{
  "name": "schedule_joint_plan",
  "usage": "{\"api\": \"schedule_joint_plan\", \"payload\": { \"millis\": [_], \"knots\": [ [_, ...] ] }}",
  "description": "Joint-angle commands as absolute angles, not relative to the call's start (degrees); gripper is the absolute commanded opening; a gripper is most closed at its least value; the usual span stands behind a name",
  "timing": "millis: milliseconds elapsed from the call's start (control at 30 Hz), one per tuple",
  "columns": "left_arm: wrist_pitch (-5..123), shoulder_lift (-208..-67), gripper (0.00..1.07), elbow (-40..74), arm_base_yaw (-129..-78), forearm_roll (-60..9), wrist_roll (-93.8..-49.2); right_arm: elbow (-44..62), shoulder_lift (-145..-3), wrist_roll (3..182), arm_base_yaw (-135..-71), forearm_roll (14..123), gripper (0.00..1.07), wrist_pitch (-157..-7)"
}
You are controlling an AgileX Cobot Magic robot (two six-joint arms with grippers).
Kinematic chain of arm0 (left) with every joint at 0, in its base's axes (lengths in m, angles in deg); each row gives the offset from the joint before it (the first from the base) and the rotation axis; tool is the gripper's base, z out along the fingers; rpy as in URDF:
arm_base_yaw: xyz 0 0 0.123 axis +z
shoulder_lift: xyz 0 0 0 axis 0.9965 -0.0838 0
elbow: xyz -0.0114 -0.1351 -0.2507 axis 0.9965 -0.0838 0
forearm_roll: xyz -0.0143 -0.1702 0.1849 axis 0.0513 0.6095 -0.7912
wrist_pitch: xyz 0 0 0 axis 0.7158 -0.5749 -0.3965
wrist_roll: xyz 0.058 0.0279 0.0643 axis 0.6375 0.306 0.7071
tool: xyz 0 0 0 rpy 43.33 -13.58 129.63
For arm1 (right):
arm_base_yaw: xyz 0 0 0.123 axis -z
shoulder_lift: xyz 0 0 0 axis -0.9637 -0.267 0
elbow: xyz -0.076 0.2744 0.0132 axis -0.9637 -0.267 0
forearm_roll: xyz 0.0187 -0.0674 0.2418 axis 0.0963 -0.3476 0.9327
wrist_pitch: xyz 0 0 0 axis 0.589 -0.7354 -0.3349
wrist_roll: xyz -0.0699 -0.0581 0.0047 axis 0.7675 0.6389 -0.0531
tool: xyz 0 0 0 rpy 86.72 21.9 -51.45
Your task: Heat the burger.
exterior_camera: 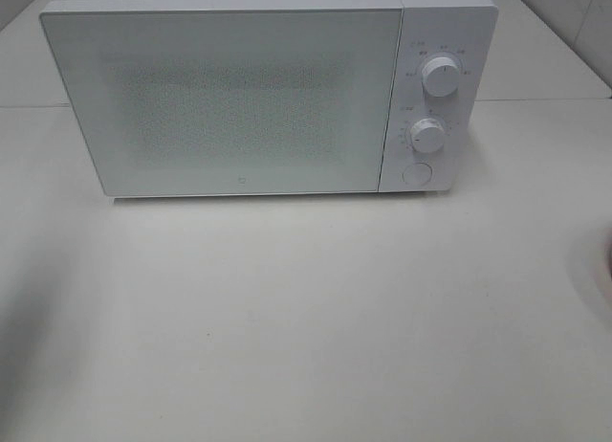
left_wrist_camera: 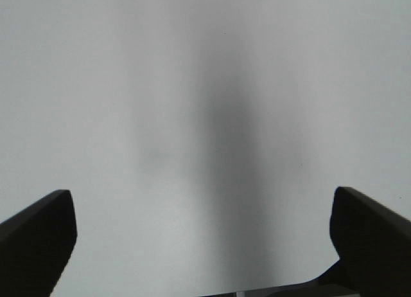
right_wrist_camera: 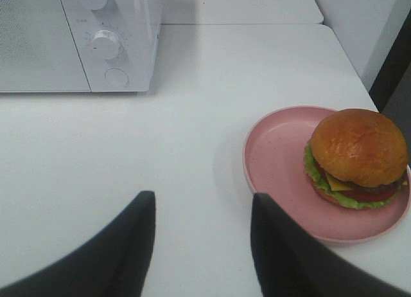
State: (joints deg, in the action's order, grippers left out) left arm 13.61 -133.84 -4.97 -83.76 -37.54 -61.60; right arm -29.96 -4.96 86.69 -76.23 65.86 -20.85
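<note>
Item: burger [right_wrist_camera: 357, 157]. It sits on a pink plate [right_wrist_camera: 273, 155] near the right edge of the worktop [right_wrist_camera: 192, 136], toward the side of the plate farther from the microwave. In the high view the burger is out of frame; you see only a faint pink trace at the right border.

Item: microwave [exterior_camera: 239, 98]. It stands at the back of the worktop with its door shut and two knobs [exterior_camera: 441, 76] and a round button on its right panel.

Item: right tool [right_wrist_camera: 202, 245]. Its fingers stand partly apart with nothing between them, high over bare worktop. The plate lies just beside it, on the side away from the microwave; your right arm is clearly the nearer one to the burger.

Item: left tool [left_wrist_camera: 205, 245]. Its fingers are spread wide over plain worktop, with nothing gripped and no task item in its view.

Judgement: the door must come open before the plate goes in. The plate's near rim is your closest grip point.
</note>
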Motion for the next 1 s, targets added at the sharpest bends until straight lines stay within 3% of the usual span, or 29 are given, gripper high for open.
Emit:
{"api": "schedule_joint_plan", "payload": {
  "millis": [33, 333, 1000],
  "knots": [
    [14.2, -128.1, 1.0, -7.9, -83.7, -32.7, -57.6, -30.1, -3.2, 86.7, -76.1, 65.8, 0.46, -21.4],
    [12.5, -111.4, 1.0, -18.8, -83.7, -27.9, -58.1, -30.1, -3.2, 86.7, -76.1, 65.8, 0.46, -21.4],
    [9.8, -73.0, 1.0, -24.2, -83.7, -32.3, -61.7, -30.1, -3.2, 86.7, -76.1, 65.8, 0.46, -21.4]
  ]
}}
